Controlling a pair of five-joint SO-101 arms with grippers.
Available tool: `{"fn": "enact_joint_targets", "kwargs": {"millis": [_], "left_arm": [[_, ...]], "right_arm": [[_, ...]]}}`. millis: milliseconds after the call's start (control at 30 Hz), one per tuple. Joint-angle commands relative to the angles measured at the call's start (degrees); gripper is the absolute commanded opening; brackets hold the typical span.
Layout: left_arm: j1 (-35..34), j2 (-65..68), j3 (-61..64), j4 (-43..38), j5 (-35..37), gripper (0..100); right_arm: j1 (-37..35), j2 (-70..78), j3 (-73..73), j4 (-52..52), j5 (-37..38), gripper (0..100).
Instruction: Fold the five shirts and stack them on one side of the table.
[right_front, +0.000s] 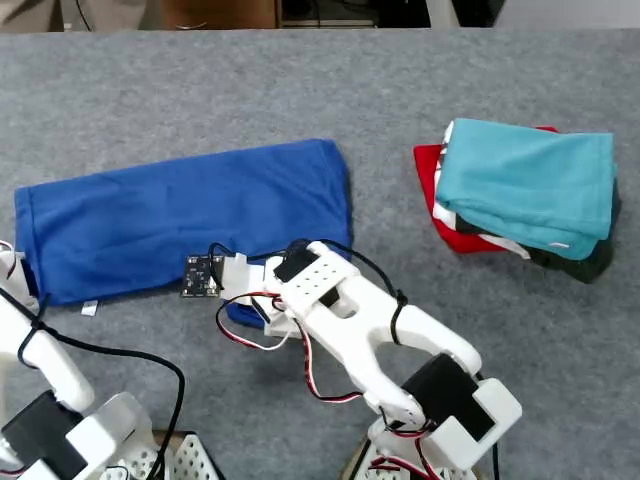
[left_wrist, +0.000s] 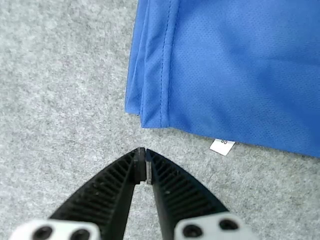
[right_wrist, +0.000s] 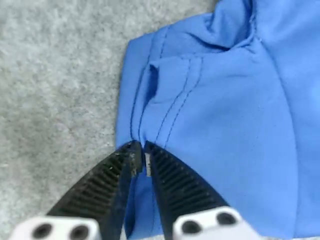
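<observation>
Grey felt table (right_front: 150, 90), left gripper (left_wrist: 145, 166) closed empty beside blue shirt (left_wrist: 240, 75), right gripper (right_wrist: 141, 158) pinching its hem

I'm seeing the blue shirt (right_front: 180, 215) lying flat left of centre, folded into a long band, with a small white tag (left_wrist: 222, 146) poking out at its near edge. Well apart on the right sits the folded stack: the teal shirt (right_front: 525, 180) on top, the red shirt (right_front: 430, 185) and the dark shirt (right_front: 585, 262) underneath.
</observation>
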Motion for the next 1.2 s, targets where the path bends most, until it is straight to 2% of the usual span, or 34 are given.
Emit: {"fn": "enact_joint_targets", "kwargs": {"millis": [0, 367, 500, 633, 833, 900, 1067, 1167], "left_arm": [[-0.53, -2.24, -0.18, -0.18, -0.26, 2], [-0.62, -2.24, -0.09, -0.18, -0.26, 2], [-0.62, -2.24, -0.09, -0.18, -0.26, 2], [-0.53, -2.24, 0.53, -0.18, -0.26, 2], [-0.70, -2.24, 1.85, -0.26, -0.26, 2], [-0.70, -2.24, 1.93, -0.35, -0.26, 2], [-0.62, -2.24, 1.93, -0.26, -0.26, 2], [-0.62, -2.24, 1.85, -0.26, -0.26, 2]], "right_arm": [[-1.01, -0.04, -3.21, 3.43, 0.09, 0.2], [-1.19, -0.04, -8.13, 7.82, 0.09, 0.2], [-3.30, -0.04, -8.13, 9.05, 0.09, 0.2], [-5.93, 0.48, -8.04, 8.35, 0.09, 0.2], [-3.38, 0.57, -5.76, 4.13, 0.18, 1.3], [-2.33, 0.57, -4.62, 3.60, 0.44, 6.5], [-2.15, 0.57, -2.68, 3.60, 2.81, 26.6], [-2.24, 0.57, -2.42, 3.60, 2.99, 29.0]]}}
